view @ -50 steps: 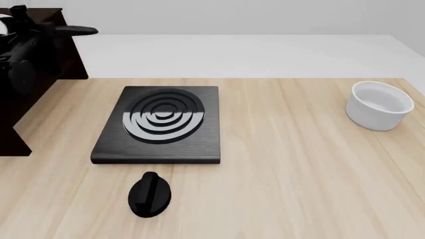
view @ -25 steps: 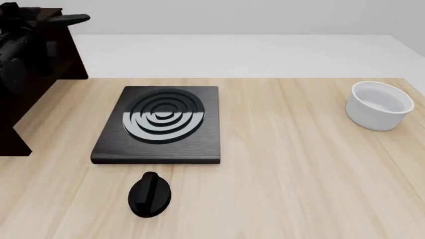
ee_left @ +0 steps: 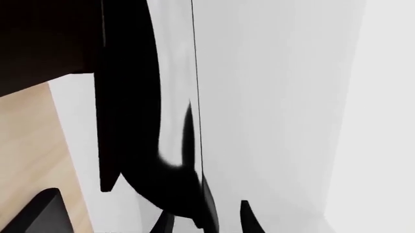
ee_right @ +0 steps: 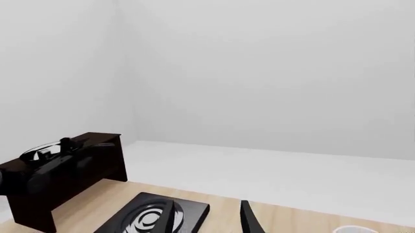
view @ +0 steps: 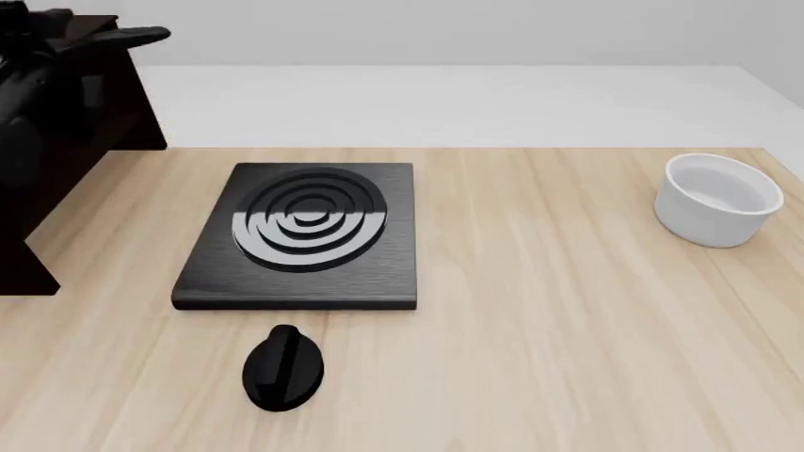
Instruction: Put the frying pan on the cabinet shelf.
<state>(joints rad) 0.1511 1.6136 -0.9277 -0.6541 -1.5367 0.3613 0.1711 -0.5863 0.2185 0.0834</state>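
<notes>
Much of the action sits in the far-left corner of the front view, where black shapes merge: the left arm [view: 38,104] overlaps the dark cabinet [view: 75,188], and only the frying pan's body [view: 126,36] stands clear, poking rightward above the cabinet's top edge. The left wrist view is filled by the frying pan [ee_left: 172,121] seen close up — a glossy black curve with a pale reflecting inside — next to a cabinet board [ee_left: 45,39]; the left gripper [ee_left: 201,221] shows only dark finger tips at the frame edge beside the pan's base, so whether it is clamped on the pan cannot be told. The right gripper [ee_right: 248,218] shows two finger tips, set apart. On the light wooden table [view: 566,330] lie a black stove plate [view: 301,235], a black knob [view: 282,369] and a white bowl [view: 718,200]; beyond are plain white walls.
</notes>
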